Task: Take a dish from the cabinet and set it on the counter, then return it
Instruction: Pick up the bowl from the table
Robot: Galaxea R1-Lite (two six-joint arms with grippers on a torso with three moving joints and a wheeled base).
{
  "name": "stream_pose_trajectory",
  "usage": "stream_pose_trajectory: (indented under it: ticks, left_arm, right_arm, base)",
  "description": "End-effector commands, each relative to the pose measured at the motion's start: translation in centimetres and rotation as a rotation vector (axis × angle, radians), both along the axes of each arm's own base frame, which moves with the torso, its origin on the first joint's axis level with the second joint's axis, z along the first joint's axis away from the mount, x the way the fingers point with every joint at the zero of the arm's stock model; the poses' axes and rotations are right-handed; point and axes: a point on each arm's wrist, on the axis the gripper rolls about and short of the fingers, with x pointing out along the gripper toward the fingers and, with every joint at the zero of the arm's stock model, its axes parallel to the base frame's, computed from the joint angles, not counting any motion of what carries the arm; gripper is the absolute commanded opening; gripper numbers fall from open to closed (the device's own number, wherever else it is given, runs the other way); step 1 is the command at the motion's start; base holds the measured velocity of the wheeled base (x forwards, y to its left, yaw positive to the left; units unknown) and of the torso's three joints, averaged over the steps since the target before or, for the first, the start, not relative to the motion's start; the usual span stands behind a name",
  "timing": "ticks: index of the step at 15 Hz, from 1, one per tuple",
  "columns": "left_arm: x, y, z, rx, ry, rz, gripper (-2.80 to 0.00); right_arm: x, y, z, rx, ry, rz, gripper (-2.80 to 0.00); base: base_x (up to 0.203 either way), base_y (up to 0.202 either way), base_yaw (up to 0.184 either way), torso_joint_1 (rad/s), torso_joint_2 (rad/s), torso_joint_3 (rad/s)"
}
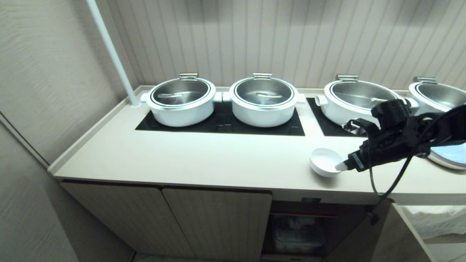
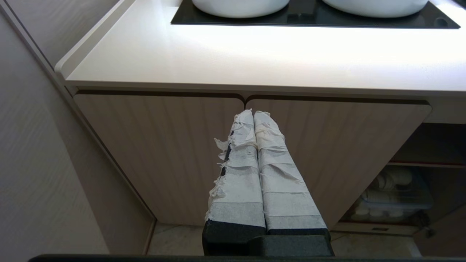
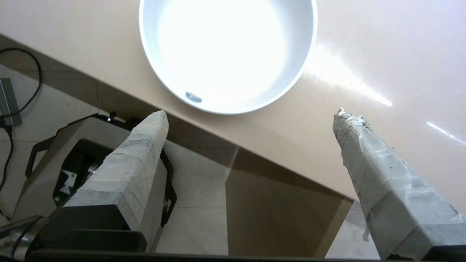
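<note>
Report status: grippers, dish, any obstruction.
Right gripper open beside the dish, nothing held. Left gripper shut, parked before the cabinet doors. Dish upright on the counter near its front edge. Nothing in the way.

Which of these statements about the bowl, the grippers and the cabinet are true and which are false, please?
1. The dish sits on the counter. True.
2. The right gripper is clamped on the dish. False: its fingers stand wide apart, just short of the dish, and hold nothing.
3. The left gripper is shut and points at the cabinet doors below the counter. True.
4. The dish stands on a black cooktop panel. False: it rests on the bare cream surface near the front edge.
5. Every cabinet door is closed. False: the compartment below the dish is open, with stored items inside.
</note>
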Motion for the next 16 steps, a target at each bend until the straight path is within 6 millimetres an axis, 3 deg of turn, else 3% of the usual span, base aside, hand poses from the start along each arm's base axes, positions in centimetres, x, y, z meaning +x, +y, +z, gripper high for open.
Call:
stream_pose_trajectory:
  ticks: [1, 16]
  left_arm:
    - [0.0, 0.0, 0.0, 0.0, -0.001, 0.0, -2.8]
    - [0.0, 0.0, 0.0, 0.0, 0.001, 0.0, -2.8]
  right_arm:
    - [1.4, 0.1, -0.6, -0.001, 0.001, 0.002, 0.0]
    - [6.7, 0.0, -2.1, 0.022, -0.006, -0.057, 0.0]
  base:
    - [0.0, 0.0, 0.0, 0.0, 0.0, 0.0]
    - [0.0, 0.0, 0.0, 0.0, 0.0, 0.0]
